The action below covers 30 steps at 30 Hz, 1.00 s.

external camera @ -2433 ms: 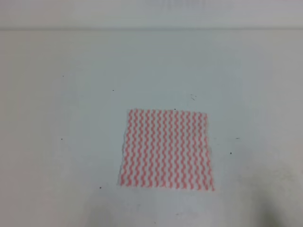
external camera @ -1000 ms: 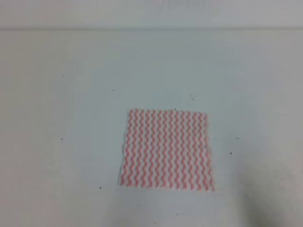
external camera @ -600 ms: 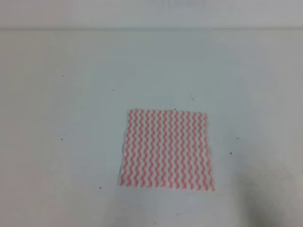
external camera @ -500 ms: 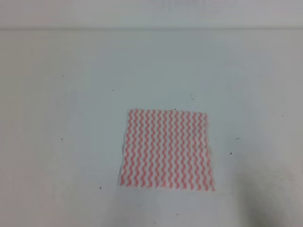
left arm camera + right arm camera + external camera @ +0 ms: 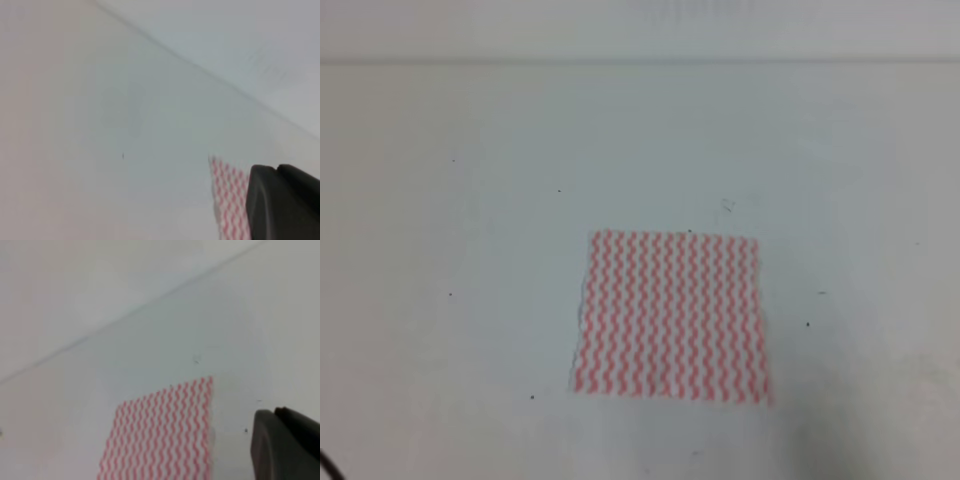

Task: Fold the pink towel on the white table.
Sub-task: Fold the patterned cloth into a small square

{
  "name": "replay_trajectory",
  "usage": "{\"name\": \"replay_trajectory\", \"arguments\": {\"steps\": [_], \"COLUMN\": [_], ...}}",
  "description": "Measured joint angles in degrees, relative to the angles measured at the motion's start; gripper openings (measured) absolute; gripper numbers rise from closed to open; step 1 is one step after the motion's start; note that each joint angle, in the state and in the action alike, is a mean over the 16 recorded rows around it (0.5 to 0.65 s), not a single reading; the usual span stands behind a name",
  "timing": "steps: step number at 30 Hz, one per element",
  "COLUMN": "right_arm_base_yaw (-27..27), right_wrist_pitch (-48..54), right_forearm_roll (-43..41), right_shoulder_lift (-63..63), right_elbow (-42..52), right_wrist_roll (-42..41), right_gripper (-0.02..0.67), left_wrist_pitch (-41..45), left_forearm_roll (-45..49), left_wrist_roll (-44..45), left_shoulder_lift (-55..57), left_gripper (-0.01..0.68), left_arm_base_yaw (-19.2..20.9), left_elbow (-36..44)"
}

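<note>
Folding has not begun, by the look of it: your towel (image 5: 671, 317) lies spread flat in a single layer on the counter (image 5: 470, 250), just below and right of the middle of the high view, with all four corners out and no crease showing.

Your left gripper (image 5: 282, 202) shows only as a dark block at the lower right of its wrist view, with a corner of the towel beside it; you cannot tell whether its jaws are apart or together. The right gripper (image 5: 285, 445) is likewise only a dark edge at the lower right of its view, state unreadable, with the towel to its left. Neither touches the cloth as far as these views show.

Everything is left for you: take an edge or its corners, carry it over to the opposite edge, and release.
</note>
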Motion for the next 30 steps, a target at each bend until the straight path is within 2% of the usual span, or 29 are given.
{"name": "replay_trajectory", "arguments": {"steps": [8,12,17,24,30], "right_arm_base_yaw": [0.0,0.0,0.0,1.7,8.6], "right_wrist_pitch": [9.9,13.2,14.9,15.1,11.5], "right_forearm_roll": [-6.2,-7.6,-4.7,4.8,12.1], "right_shoulder_lift": [11.3,17.0,23.5,32.9,41.1], "right_elbow": [-7.8,-10.3,-12.1,-14.2,-16.6], "right_wrist_roll": [0.0,-0.9,-4.3,-13.4,-19.1], "right_gripper": [-0.018,-0.018,-0.018,-0.018,-0.018], "left_wrist_pitch": [8.0,9.9,10.1,6.7,2.0], "left_forearm_roll": [-3.0,-11.0,-23.8,-40.0,-43.7], "left_wrist_roll": [10.7,20.8,35.6,53.3,59.3], "left_shoulder_lift": [15.6,22.6,31.0,42.1,50.4], "left_gripper": [-0.005,-0.005,-0.005,-0.005,-0.005], "left_arm_base_yaw": [0.0,-0.1,-1.2,-7.1,-15.1], "left_elbow": [-8.4,-11.2,-13.0,-14.3,-16.6]}}
